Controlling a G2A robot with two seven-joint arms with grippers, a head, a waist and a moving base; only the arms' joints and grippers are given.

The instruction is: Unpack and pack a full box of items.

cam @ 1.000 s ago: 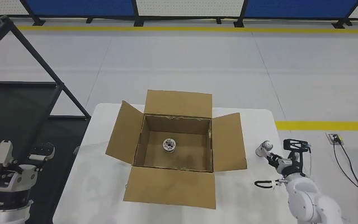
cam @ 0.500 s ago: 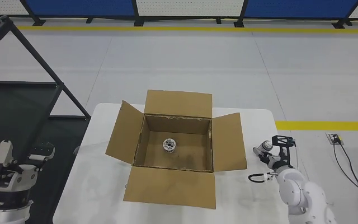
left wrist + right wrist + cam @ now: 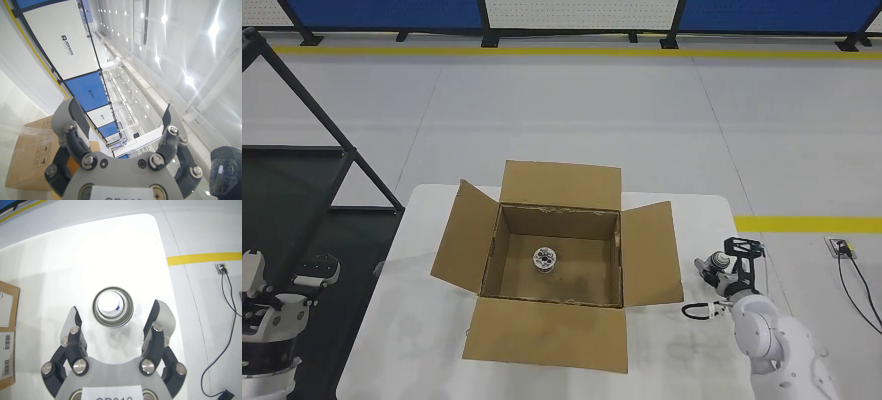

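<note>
Logos are printed on the white wall panel (image 3: 56, 43) and blue wall panel (image 3: 88, 91), handling symbols on the cardboard box (image 3: 28, 161); barcode labels are affixed to the box flap (image 3: 7, 313).

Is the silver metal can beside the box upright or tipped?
Upright: the silver metal can shows its round rim and white cap.

Bright ceiling lamps (image 3: 213, 31) (starburst glare, fisheye edges)
</note>
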